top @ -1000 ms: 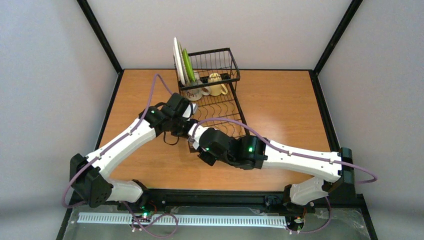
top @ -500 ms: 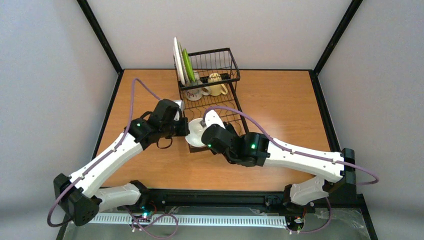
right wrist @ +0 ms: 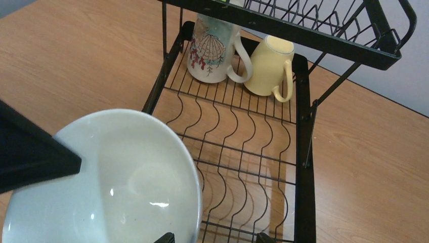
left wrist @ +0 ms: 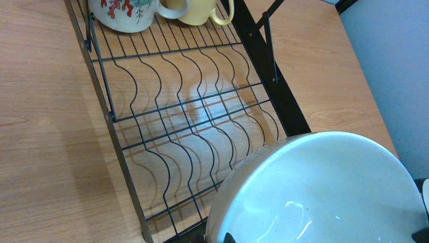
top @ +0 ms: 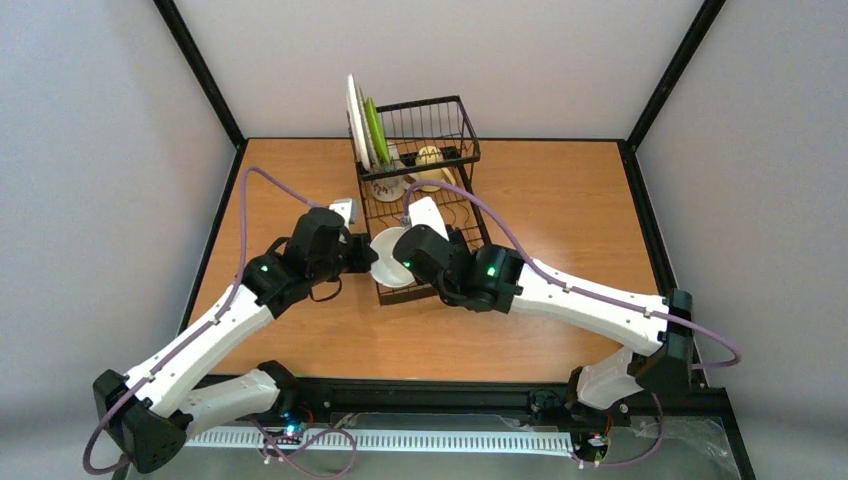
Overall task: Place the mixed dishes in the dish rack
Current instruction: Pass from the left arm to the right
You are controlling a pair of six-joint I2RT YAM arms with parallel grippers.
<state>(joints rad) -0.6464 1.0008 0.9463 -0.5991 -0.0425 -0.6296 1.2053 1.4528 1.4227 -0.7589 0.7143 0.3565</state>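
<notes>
The small bowl (top: 386, 258) is tipped up on edge over the near left corner of the dish rack's flat tray (left wrist: 167, 111), with its hollow side facing the right arm. The left gripper (top: 366, 256) comes in from the left and is clamped on the bowl's rim. In the left wrist view the bowl fills the whole lower right, so you can't really see the pinch point itself.

The right gripper (right wrist: 215, 237) sits just beside the bowl on the other side. Its 2 fingers are spread apart with the bowl's rim and tray wire showing between them, so it's holding nothing. The bowl's rim is right next to one fingertip, and I can't tell whether they touch.

Further out, 2 mugs stand side by side at the far end of the tray, under the taller basket section. One is the shell mug (right wrist: 212, 48), printed with a scallop shell and red coral, and its handle points at the pale yellow mug (right wrist: 268, 66). No words on either that I can read.

A white-looking plate (top: 353, 120) and a lime-green plate (top: 376, 130) stand upright at the basket's left end. Everything sits on a wood-grain table (top: 560, 200).
</notes>
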